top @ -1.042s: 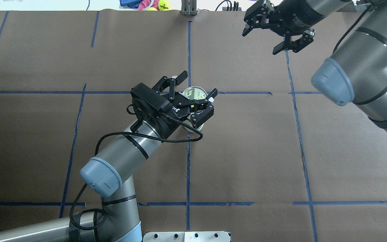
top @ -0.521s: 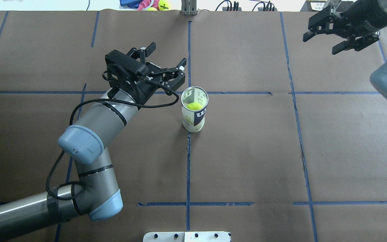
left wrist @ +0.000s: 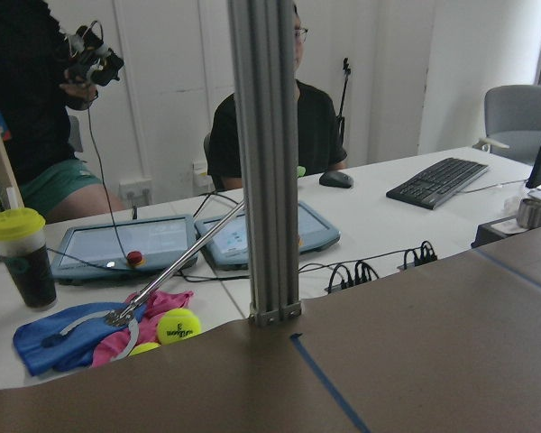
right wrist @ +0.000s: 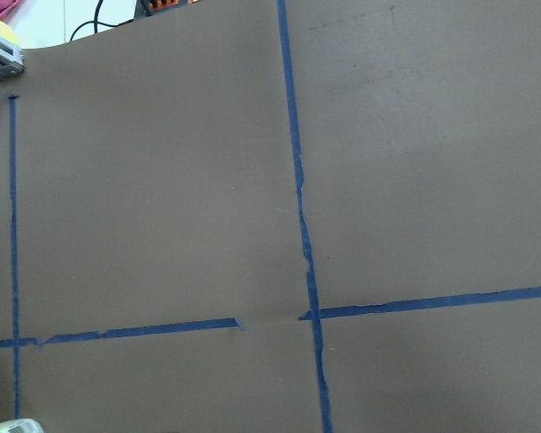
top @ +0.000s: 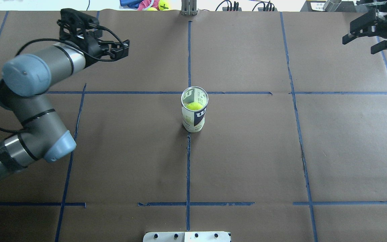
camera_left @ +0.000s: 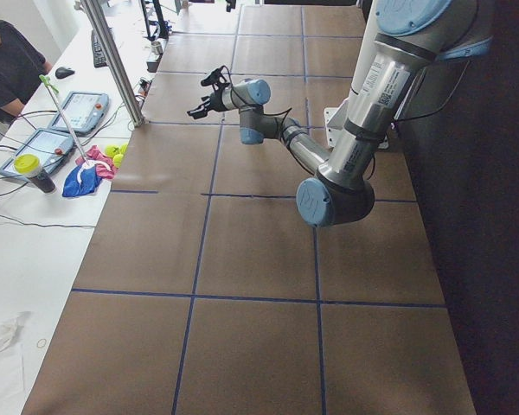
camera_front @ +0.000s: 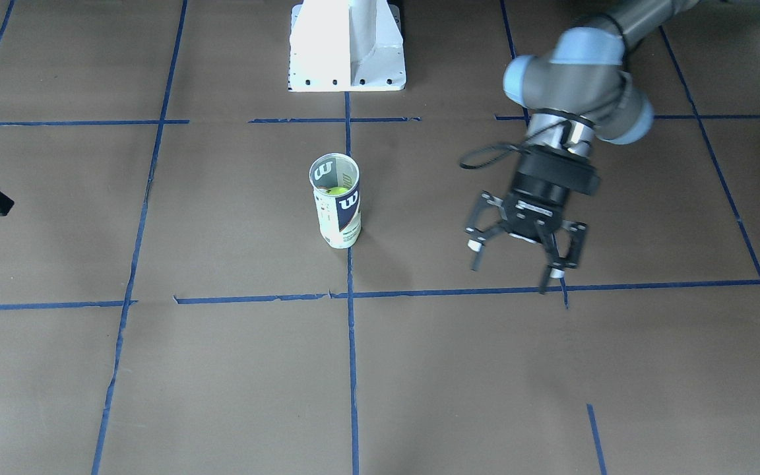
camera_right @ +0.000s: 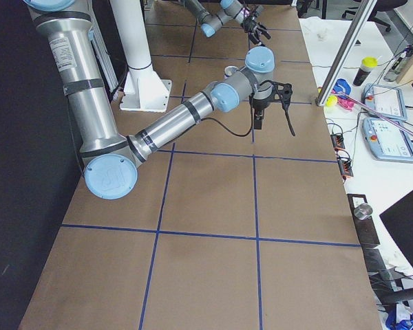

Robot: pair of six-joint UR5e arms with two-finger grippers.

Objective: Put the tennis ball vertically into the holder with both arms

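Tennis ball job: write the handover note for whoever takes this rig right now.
Left gripper: jaws open, empty, well off to the can's side.
Right gripper: jaws open, empty, over the far right corner of the table.
Can: upright mid-table, unheld.
Ball: inside the can.
Done: ball inserted.
Left: nothing that shows.
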